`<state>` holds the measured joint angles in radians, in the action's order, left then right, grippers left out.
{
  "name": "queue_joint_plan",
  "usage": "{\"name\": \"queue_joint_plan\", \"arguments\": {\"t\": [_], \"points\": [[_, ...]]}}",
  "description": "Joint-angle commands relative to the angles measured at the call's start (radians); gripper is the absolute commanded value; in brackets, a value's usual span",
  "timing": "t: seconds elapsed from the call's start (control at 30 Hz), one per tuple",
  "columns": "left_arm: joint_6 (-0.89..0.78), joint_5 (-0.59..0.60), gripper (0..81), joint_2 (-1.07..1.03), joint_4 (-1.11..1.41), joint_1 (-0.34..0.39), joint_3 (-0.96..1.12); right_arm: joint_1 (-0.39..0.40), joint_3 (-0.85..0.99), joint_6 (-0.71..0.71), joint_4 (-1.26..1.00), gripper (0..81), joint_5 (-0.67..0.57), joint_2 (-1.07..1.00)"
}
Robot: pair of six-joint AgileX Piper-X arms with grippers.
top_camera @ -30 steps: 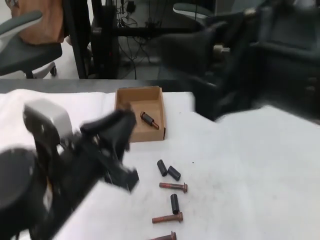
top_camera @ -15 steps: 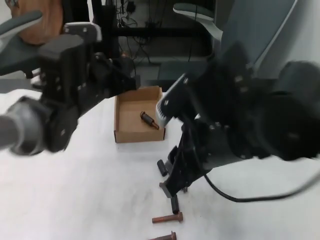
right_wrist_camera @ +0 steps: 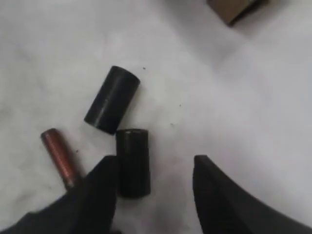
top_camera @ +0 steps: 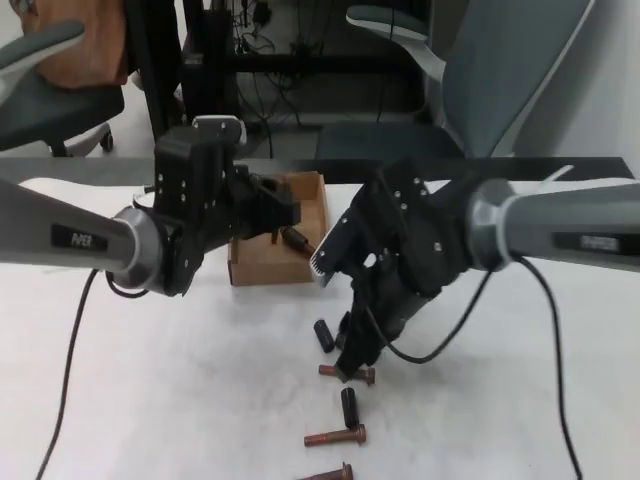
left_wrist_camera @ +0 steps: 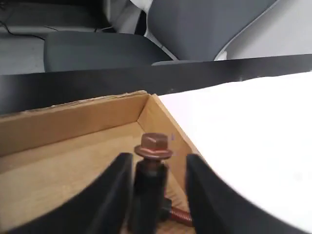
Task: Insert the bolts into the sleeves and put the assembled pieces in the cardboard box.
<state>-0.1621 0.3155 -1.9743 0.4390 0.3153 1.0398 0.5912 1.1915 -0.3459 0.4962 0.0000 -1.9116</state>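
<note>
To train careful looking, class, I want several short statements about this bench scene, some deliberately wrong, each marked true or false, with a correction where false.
1. An assembled piece lies inside the cardboard box. True.
2. The right tool is shut on a bolt. False: it is open and holds nothing, with a black sleeve on the cloth beside one finger.
3. Three loose bolts lie on the white bench. True.
4. The left tool is down among the loose sleeves. False: it is at the cardboard box.
</note>
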Motion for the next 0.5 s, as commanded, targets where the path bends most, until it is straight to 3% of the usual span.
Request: {"name": "queue_joint_plan", "arguments": {"t": [0.0, 0.13, 0.17, 0.2, 0.23, 0.27, 0.37, 0.47], "points": [[0.006, 0.031, 70.0, 0.011, 0.028, -0.014, 0.016, -0.004, 0.032, -0.038, -0.019, 45.1, -0.021, -0.045], [-0.027, 0.032, 70.0, 0.044, -0.012, -0.041, 0.014, -0.004, 0.045, -0.052, -0.014, 42.4, -0.021, -0.076], [-0.031, 0.032, 70.0, 0.062, -0.039, -0.05, 0.012, -0.004, 0.045, -0.052, -0.011, 36.0, -0.021, -0.076], [-0.036, 0.039, 70.0, 0.082, -0.074, -0.06, 0.013, -0.007, 0.045, -0.052, -0.002, 23.7, -0.014, -0.076], [-0.041, 0.057, 70.0, 0.106, -0.118, -0.068, 0.013, -0.009, 0.045, -0.052, 0.006, 4.2, 0.0, -0.074], [-0.046, 0.085, 70.0, 0.132, -0.173, -0.077, 0.013, -0.011, 0.045, -0.052, 0.01, 0.6, 0.0, -0.072], [0.0, 0.23, 70.0, 0.21, -0.337, -0.088, 0.013, -0.024, 0.045, -0.026, 0.016, 0.4, 0.031, -0.049], [0.193, 0.426, 70.0, 0.276, -0.507, -0.073, 0.013, -0.041, 0.045, 0.042, 0.023, 0.6, 0.047, -0.006]]}}
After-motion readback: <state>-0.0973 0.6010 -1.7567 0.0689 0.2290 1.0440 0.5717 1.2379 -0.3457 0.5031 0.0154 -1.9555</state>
